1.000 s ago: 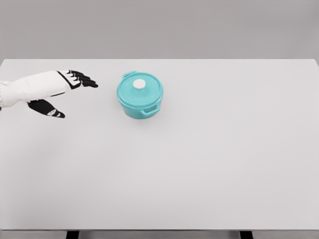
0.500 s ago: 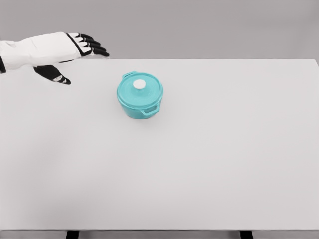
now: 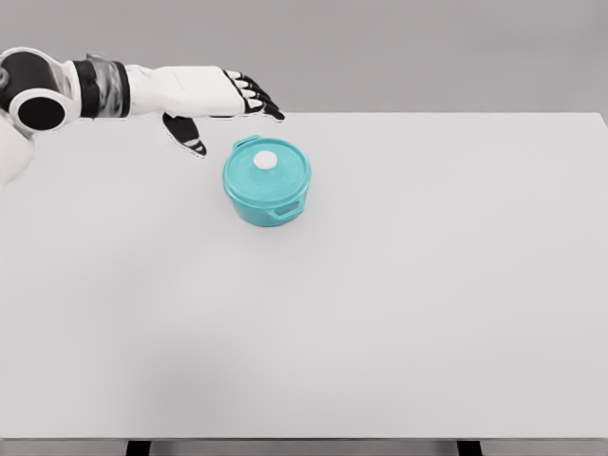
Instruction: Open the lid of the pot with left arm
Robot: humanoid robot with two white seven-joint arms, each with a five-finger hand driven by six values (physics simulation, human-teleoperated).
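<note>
A teal pot (image 3: pixel 267 184) stands on the white table (image 3: pixel 380 304), left of the middle and toward the back. Its teal lid (image 3: pixel 269 169) sits closed on it, with a white round knob (image 3: pixel 265 161) on top. My left hand (image 3: pixel 231 107) hovers above and just left of the pot, raised off the table. Its black fingers (image 3: pixel 253 95) are spread and point right, the thumb (image 3: pixel 186 135) hangs down, and it holds nothing. The white left forearm (image 3: pixel 142 87) stretches in from the upper left. No right arm shows.
The table's far edge (image 3: pixel 399 114) runs just behind the pot. A grey wall fills the background. Two dark table legs (image 3: pixel 139 447) show at the bottom edge.
The left hand has risen from near the table at the far left and swung right, ending above the pot's left side. The pot and lid have not moved.
</note>
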